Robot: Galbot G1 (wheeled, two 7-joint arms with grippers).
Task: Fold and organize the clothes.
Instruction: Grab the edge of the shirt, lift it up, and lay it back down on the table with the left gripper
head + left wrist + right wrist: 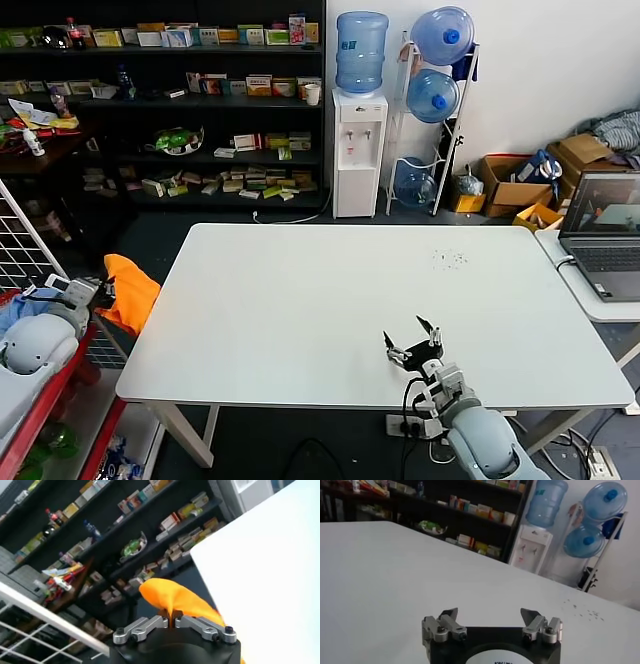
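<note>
The bright orange T-shirt (128, 291) hangs bunched in the air just off the left edge of the white table (300, 300). My left gripper (103, 291) is shut on a fold of it, level with the table's left edge. In the left wrist view the orange T-shirt (175, 599) rises from between the closed fingers of the left gripper (170, 621). My right gripper (414, 337) is open and empty, low over the table near its front edge, right of centre. It also shows in the right wrist view (490, 615) with bare tabletop ahead.
A red cart (45, 400) with a light blue cloth (20, 310) and a white wire rack (25, 250) stands at the left. A second table with a laptop (603, 235) adjoins at the right. Shelves, a water dispenser (358, 150) and bottles stand behind.
</note>
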